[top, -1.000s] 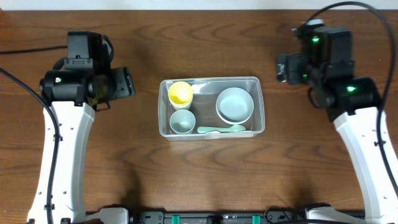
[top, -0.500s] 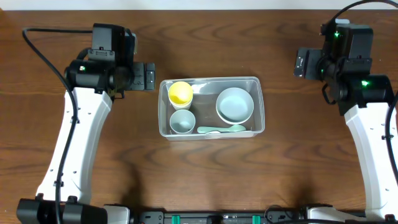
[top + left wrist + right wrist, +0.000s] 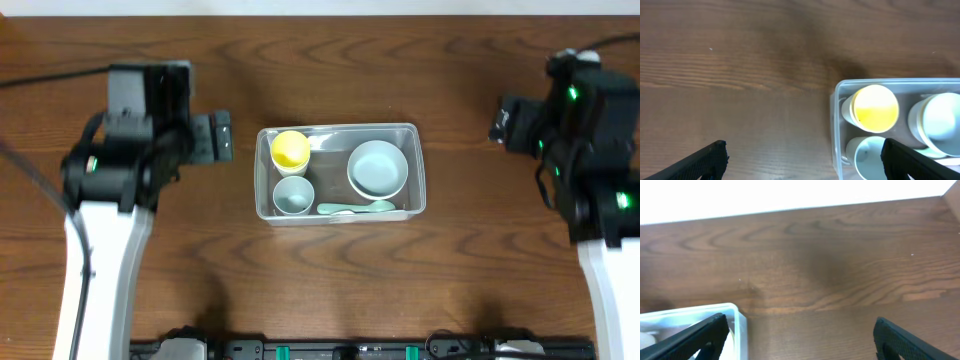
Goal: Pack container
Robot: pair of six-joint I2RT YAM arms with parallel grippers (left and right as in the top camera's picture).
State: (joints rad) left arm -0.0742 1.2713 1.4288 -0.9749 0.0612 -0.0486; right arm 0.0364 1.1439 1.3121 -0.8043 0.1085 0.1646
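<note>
Container [image 3: 340,128]: centre of frame, bare desk [image 3: 330,290] seen along every edge.
Left fingers [image 3: 705,161]: held wide apart.
Right fingers [image 3: 905,341]: held wide apart.

Dark wood-grain table [image 3: 330,290], with just a clear plastic container [image 3: 421,170] sitting on it, roughly mid-table.

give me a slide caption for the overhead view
Clear container holding a yellow cup, blue cup, bowl and spoon.
</note>
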